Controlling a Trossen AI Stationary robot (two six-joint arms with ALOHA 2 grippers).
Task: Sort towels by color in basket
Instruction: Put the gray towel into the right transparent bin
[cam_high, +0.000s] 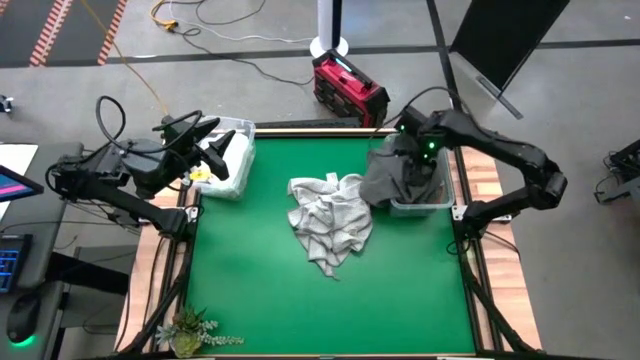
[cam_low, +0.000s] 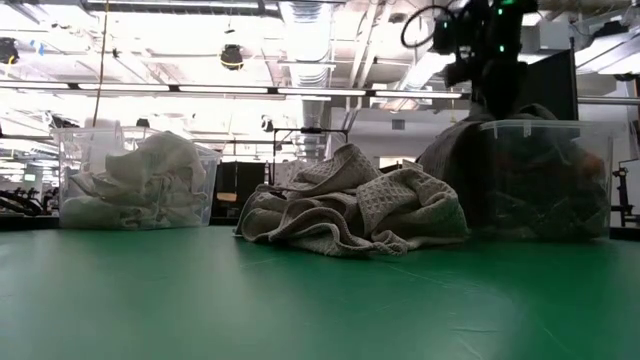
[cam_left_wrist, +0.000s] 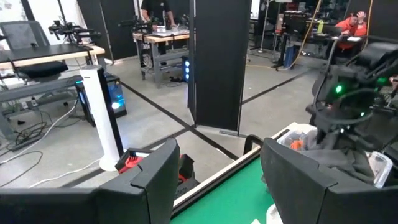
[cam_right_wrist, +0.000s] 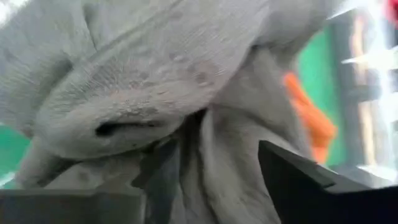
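Note:
A heap of light grey and checked towels lies on the green table's middle. The left clear basket holds white towels; my left gripper hovers open above it, pointing level. The right clear basket holds dark cloth and a rust orange towel. A dark grey towel drapes over that basket's rim toward the table's middle. My right gripper stands open just above it, pointing down. My right gripper stands open close over the dark grey towel, its two fingers wide apart with cloth showing in the gap. Whether the fingers touch the cloth, I cannot tell.
A red box and cables lie on the floor beyond the table's far edge. A small plant sits at the near left corner. Green tabletop lies bare in front of the heap.

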